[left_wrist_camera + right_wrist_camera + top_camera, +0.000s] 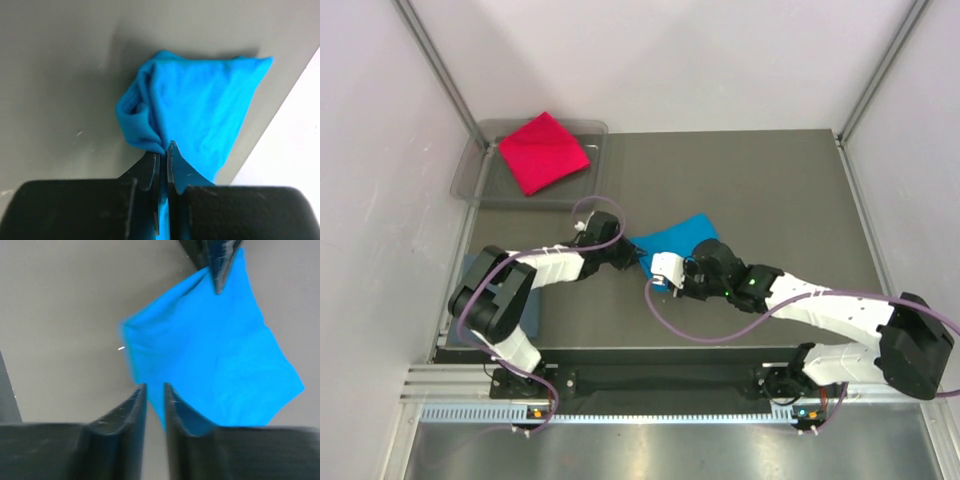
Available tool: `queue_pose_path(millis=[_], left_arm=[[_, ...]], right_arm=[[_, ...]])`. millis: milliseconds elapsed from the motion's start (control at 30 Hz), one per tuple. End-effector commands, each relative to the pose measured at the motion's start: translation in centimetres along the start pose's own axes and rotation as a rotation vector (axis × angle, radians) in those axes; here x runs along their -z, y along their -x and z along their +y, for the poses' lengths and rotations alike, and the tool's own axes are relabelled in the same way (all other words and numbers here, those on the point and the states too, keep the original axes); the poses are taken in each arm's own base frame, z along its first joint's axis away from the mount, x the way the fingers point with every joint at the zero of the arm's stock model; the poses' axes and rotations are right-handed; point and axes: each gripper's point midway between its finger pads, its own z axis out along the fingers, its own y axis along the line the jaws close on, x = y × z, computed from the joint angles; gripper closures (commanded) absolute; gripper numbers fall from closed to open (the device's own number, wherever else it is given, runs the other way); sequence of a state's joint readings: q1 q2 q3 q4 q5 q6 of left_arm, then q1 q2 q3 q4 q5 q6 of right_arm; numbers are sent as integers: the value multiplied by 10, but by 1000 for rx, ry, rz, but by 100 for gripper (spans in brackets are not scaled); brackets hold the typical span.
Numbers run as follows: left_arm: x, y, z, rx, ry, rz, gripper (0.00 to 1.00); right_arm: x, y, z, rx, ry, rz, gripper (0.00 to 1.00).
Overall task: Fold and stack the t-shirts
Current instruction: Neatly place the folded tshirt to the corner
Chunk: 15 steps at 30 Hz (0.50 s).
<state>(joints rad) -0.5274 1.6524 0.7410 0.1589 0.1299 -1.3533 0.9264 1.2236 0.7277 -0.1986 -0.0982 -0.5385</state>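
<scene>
The turquoise-blue t-shirt (pixel 680 238) lies folded small at the table's middle, between my two grippers. My left gripper (pixel 638 258) is shut on its left corner; in the left wrist view blue cloth (pixel 200 110) runs in between the fingers (pixel 163 150). My right gripper (pixel 658 272) is at the shirt's near corner, its jaws a narrow gap apart with nothing between them. The crimson red t-shirt (pixel 542 150) lies folded in the clear tray (pixel 470 180). The slate grey-blue t-shirt (pixel 468 264) lies at the left, mostly hidden under my left arm.
The tray stands at the table's back left corner against the left wall. White walls close in the table on three sides. The left arm's fingers (pixel 216 270) show at the top of the right wrist view, on the shirt's far corner.
</scene>
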Motion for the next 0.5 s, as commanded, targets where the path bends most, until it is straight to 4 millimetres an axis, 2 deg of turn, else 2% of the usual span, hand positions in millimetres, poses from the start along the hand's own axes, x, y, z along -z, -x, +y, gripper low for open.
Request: queue_pose_path(millis=[0,33,67,100,133,200,233,300,333,367,467], left_arm=[[2,17,-16,-126,5,-73,100],[8,20,-18,-135,10,-86,100],[12,27,-23,-152,18,-122,100],[18,30,-9,-157,92,-139,100],[28,35,-14,-166,93,-168,100],[42,48,-10,-172,140,-240,100],[54,50,-6,-171,166,-259,100],[66,61,0,-167,203,-326,100],[75,64,-4,-168,193,-350,100],[82,68,5,-169,233,-369,100],[107,87,14,-173,299,-473,100]], right_arm=[[8,18,-8,-63,-38,-80,77],[9,17,-8,-81,-46,-76,69],[11,17,-10,-96,-62,-78,67],[13,18,-11,-129,-70,-84,65],[14,17,-10,-145,-75,-84,57],[20,19,-13,-178,-98,-92,52],[22,18,-14,-184,-106,-91,51],[28,18,-14,-194,-115,-95,50],[30,18,-14,-195,-114,-95,50],[33,20,-14,-195,-111,-104,51],[40,20,-15,-215,-121,-96,53]])
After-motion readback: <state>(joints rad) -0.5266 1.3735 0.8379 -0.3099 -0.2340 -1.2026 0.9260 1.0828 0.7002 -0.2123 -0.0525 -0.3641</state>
